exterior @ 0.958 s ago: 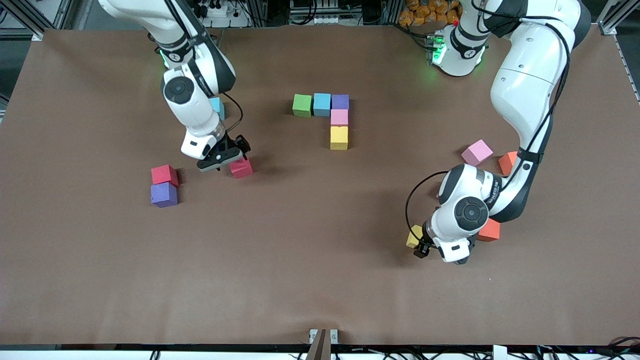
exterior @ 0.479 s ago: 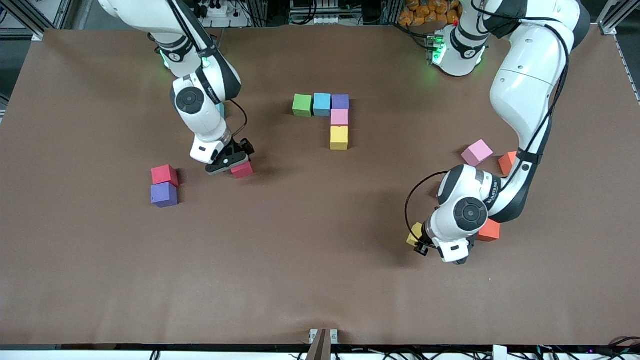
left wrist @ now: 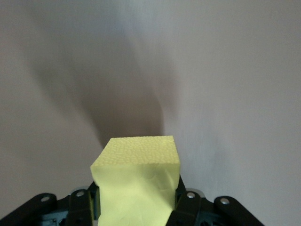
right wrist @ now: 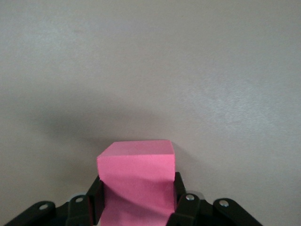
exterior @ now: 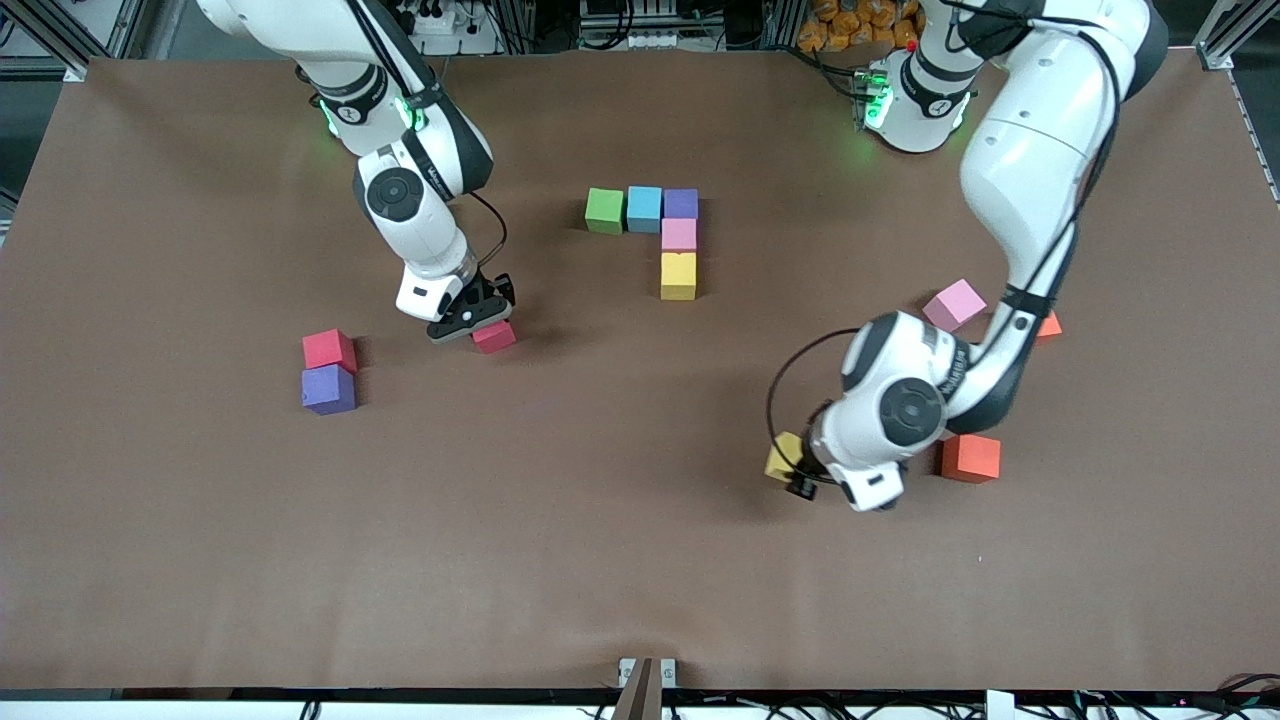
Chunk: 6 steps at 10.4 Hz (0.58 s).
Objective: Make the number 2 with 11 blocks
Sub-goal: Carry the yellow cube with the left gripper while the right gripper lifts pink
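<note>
Five blocks form an angled run in the middle of the table: green [exterior: 604, 210], blue [exterior: 644, 208] and purple [exterior: 681, 203] in a row, with pink [exterior: 678, 234] and yellow [exterior: 678, 275] below the purple one. My right gripper [exterior: 481, 322] [right wrist: 136, 209] is shut on a deep pink block [exterior: 494, 337] [right wrist: 136, 172], low at the table. My left gripper [exterior: 797, 473] [left wrist: 136, 209] is shut on a yellow block [exterior: 783, 457] [left wrist: 138, 179], which its fingers squeeze and which is held just above the table.
A red block [exterior: 329, 349] and a purple block [exterior: 328, 389] touch toward the right arm's end. Toward the left arm's end lie a pink block [exterior: 954, 304], an orange block [exterior: 969, 457] and another orange one [exterior: 1048, 325] partly hidden by the left arm.
The left gripper closed on the yellow block and carried it toward the table's middle, uncovering the orange block. The right gripper closed on the deep pink block and shifted slightly.
</note>
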Motion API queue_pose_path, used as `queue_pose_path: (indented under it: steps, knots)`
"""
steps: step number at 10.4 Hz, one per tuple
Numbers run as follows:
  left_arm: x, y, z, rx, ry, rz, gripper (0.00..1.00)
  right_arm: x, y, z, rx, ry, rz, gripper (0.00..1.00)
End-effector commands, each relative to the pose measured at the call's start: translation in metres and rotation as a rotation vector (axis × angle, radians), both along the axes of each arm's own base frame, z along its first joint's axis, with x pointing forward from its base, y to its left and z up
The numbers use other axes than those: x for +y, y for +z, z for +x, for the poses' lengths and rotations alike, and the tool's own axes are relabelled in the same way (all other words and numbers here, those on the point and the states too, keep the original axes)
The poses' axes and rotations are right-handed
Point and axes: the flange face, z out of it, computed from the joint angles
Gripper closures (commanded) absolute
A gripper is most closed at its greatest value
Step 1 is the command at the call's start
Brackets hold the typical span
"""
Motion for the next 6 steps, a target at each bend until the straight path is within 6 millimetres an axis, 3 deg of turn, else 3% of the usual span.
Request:
queue_pose_path:
  steps: [1, 3, 5, 6]
  knots:
    - [-0.058, 0.016, -0.034, 0.034, 0.103, 0.003, 0.69, -0.006, 0.021, 0.013, 0.002, -0.004, 0.005, 0.63]
    - [-0.105, 0.03, -0.07, 0.079, 0.19, 0.044, 0.69, -0.003, 0.037, 0.016, 0.008, -0.012, 0.007, 0.63]
    - [-0.137, 0.044, -0.096, 0.114, 0.309, 0.032, 0.69, -0.002, 0.039, 0.015, 0.015, -0.05, 0.023, 0.63]
    - [-0.152, 0.046, -0.114, 0.144, 0.349, 0.046, 0.69, 0.008, 0.037, 0.011, 0.021, -0.036, 0.025, 0.63]
